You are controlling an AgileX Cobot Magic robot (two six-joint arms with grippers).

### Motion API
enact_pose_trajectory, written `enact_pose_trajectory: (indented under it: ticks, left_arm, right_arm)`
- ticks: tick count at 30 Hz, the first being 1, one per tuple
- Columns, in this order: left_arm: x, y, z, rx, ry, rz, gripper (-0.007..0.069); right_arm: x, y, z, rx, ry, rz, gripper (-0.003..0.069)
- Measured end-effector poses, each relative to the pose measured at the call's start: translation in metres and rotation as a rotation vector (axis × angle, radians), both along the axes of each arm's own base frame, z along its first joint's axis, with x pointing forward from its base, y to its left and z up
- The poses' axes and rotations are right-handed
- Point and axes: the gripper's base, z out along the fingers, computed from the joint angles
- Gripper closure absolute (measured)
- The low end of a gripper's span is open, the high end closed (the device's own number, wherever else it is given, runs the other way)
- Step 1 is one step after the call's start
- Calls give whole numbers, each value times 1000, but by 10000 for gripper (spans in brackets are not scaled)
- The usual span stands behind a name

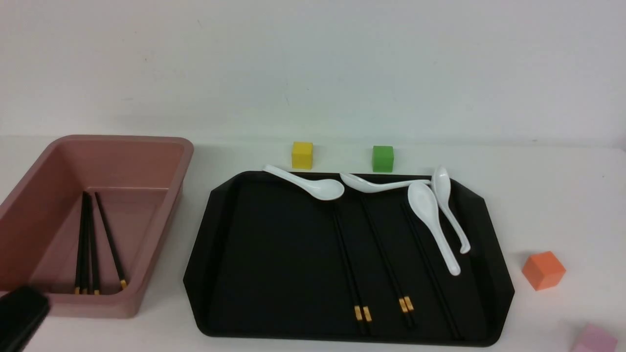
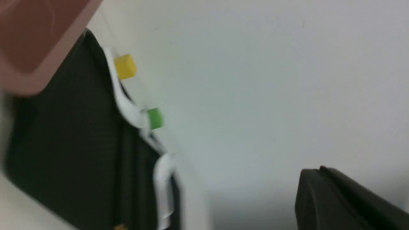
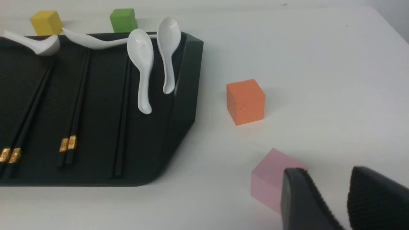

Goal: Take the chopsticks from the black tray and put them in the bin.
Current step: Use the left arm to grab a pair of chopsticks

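While the left gripper (image 2: 319, 185) is clenched with nothing in it — visible in the front view only as a dark block at the near corner of the bin (image 1: 161, 146) — three pairs of chopsticks (image 1: 386, 261) lie on the black tray (image 1: 220, 254). They run roughly parallel from far to near across the tray's middle and right part. Gold bands show on the two leftmost pairs, toward the near edge.

A few more sticks (image 1: 85, 244) lie inside the bin on its floor, gold ends toward the near wall. One of them is angled away from the others. The bin sits left of the tray, just beside it.

The right gripper (image 3: 332, 182) has its jaws apart and holds nothing — it hangs over the table right of the tray, just beside a pink cube (image 3: 271, 179).

Four white spoons (image 1: 430, 220) sit at the tray's far and right side. A yellow cube (image 1: 302, 155) and a green cube (image 1: 382, 159) stand behind the tray, and an orange cube (image 1: 543, 270) stands to its right.
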Motion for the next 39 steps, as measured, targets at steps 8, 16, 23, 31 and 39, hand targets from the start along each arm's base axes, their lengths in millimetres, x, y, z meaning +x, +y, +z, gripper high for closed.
enact_pose_trajectory:
  ticks: [8, 16, 23, 31, 39]
  left_arm:
    - [78, -19, -1, 592, 684, -446, 637]
    - [175, -65, -23, 682, 951, -726, 637]
    - [230, -142, -38, 722, 969, -695, 636]
    - [275, -208, -62, 858, 970, -596, 447]
    - [288, -256, -80, 871, 949, -568, 222]
  right_arm:
    - [0, 0, 0, 0, 0, 0, 417]
    - [0, 0, 0, 0, 0, 0, 417]
    - [0, 0, 0, 0, 0, 0, 417]
    - [0, 0, 0, 0, 0, 0, 417]
    - [0, 0, 0, 0, 0, 0, 417]
